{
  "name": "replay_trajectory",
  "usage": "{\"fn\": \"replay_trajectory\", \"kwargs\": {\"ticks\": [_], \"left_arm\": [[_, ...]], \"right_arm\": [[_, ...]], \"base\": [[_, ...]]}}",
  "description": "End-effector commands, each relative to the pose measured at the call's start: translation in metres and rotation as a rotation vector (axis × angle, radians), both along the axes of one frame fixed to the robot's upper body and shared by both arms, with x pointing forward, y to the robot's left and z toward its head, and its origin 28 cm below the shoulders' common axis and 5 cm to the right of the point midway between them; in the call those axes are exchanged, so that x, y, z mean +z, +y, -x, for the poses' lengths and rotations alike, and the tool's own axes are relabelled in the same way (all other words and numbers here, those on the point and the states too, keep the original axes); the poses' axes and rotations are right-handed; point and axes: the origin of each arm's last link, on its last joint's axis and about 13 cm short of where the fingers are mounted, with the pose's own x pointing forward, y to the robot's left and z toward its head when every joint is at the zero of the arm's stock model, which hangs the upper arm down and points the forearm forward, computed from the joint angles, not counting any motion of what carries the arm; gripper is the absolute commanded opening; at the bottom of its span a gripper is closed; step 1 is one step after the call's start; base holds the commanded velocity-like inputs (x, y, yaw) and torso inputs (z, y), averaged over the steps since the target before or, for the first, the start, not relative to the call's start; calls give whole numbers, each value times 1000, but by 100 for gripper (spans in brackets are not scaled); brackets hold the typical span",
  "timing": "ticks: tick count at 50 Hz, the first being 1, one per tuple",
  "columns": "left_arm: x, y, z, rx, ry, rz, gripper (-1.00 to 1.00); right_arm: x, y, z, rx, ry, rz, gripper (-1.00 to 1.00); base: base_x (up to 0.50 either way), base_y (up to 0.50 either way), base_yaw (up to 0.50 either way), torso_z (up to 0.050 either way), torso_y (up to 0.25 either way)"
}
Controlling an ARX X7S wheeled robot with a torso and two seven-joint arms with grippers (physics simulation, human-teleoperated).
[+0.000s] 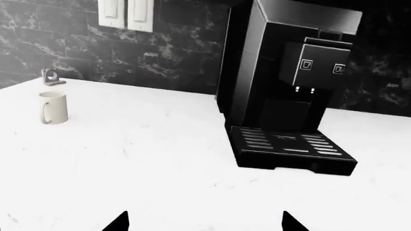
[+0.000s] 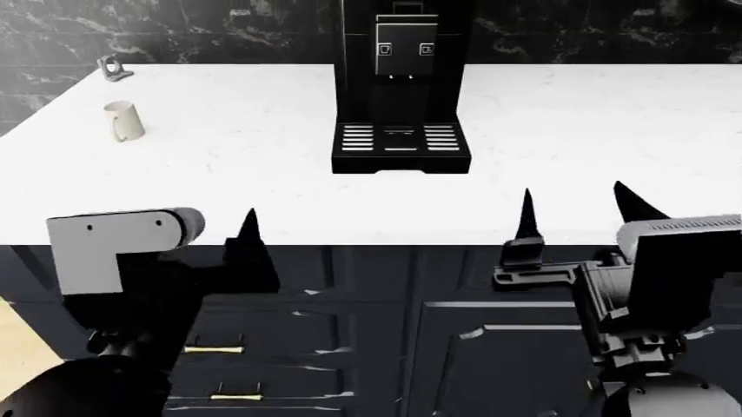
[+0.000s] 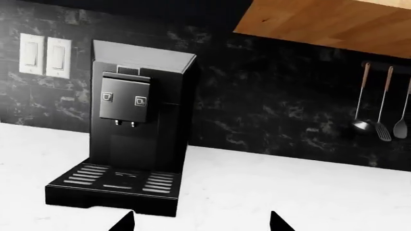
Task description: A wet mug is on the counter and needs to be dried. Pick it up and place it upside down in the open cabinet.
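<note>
One small cream-white cylindrical mug (image 2: 121,120), loop handle, upright on the broad white veined stone counter (image 2: 232,174). One boxy black coffee machine (image 2: 401,87). Both grippers, left (image 2: 249,239) and right (image 2: 579,213): fingers spread, empty.

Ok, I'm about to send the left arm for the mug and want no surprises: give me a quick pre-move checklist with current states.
1. Mug upright on the counter, handle visible: ok.
2. Left gripper open and empty: ok.
3. Left gripper near the mug: not ok, it sits back at the counter's front edge.
4. Path to the mug free: ok; the coffee machine stands well to the side and the small metal trinket sits behind the mug.
5. Right gripper out of the way: ok, open, on the far side of the machine.
6. Open cabinet located: cannot tell.
</note>
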Motion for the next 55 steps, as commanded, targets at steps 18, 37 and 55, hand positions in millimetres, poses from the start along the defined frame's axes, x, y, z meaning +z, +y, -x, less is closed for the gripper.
{"fn": "replay_trajectory", "kwargs": {"ticks": [18,37,55], "left_arm": [[122,34,67,41,-168,-126,100],[142,41,71,80,-146,-147,100],[144,43,77,65,-146,-151,100]], "right_arm": [[111,-26,60,-65,-100,193,100],[133,-30,69,-38,-92,140,100],[140,-31,78,-31,-108,146,100]], "base": [[0,0,0,33,0],[106,341,0,0,0],[185,388,0,0,0]]}}
